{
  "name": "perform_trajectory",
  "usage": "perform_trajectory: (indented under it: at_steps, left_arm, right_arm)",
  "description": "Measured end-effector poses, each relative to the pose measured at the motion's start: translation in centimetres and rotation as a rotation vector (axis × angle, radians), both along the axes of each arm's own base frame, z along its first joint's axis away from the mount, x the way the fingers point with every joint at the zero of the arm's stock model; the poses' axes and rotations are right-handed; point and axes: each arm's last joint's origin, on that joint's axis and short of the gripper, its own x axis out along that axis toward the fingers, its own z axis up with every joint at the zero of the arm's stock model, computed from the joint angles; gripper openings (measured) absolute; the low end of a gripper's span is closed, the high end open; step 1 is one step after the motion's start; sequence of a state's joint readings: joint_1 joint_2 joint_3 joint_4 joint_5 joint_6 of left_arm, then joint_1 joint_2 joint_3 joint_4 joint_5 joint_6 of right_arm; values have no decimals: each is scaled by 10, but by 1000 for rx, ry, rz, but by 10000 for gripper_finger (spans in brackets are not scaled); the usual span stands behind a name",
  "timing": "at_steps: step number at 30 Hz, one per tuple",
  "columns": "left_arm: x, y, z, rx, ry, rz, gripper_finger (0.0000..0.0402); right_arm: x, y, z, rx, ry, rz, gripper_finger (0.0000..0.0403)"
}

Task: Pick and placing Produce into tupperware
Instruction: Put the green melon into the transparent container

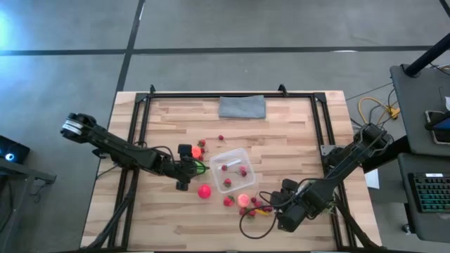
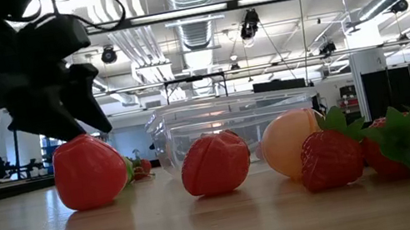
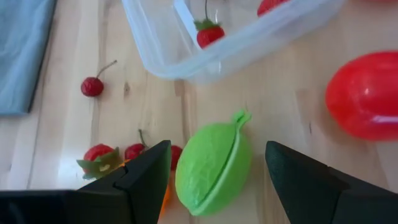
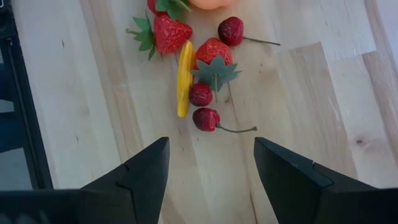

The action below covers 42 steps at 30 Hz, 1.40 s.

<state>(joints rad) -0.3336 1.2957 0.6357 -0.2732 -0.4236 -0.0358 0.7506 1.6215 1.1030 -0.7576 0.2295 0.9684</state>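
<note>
Left gripper jaws stand wide, straddling the green fruit without touching it; right gripper jaws also wide and empty, hovering over a scatter of small produce near the worktop's near right. Worktop: pale wood planks. Grey cloth lies flat at the far edge. Tupperware sits mid-worktop, open, clear, a few strawberries already inside. Pink ball rests just beside its near-left corner; peach ball near its front. Green fruit lies just left of the box, tilted, a seam ridge running round it. Judged light, hollow, hard plastic, smooth and likely to squirt out under a pinch; best taken across its widest middle, pads either side of the seam. Below the right gripper: strawberries, a yellow strip, tiny stemmed cherries, light and fiddly, stems unreliable as holds.
</note>
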Motion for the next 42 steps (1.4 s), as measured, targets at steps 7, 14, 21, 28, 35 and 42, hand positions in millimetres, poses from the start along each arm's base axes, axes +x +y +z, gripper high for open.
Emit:
perform_trajectory:
  at_steps: [7, 14, 21, 28, 35, 42]
  left_arm:
    - [4, 1, -9, 73, 58, -67, 247]
    - [10, 5, -25, 94, 127, -49, 247]
    - [18, 5, -37, 102, 142, -37, 247]
    - [26, 6, -39, 99, 148, -26, 247]
    - [31, 10, -40, 93, 136, -6, 247]
    - [33, 11, -40, 87, 109, 0, 247]
  right_arm:
    - [0, 0, 0, 2, -4, 0, 226]
    - [1, 1, 0, 7, -12, -1, 226]
    - [2, 1, 0, 14, -19, -1, 226]
    - [3, 3, 1, 28, -34, -1, 226]
    - [4, 3, 1, 35, -42, -1, 226]
    - [4, 4, 1, 38, -46, -1, 226]
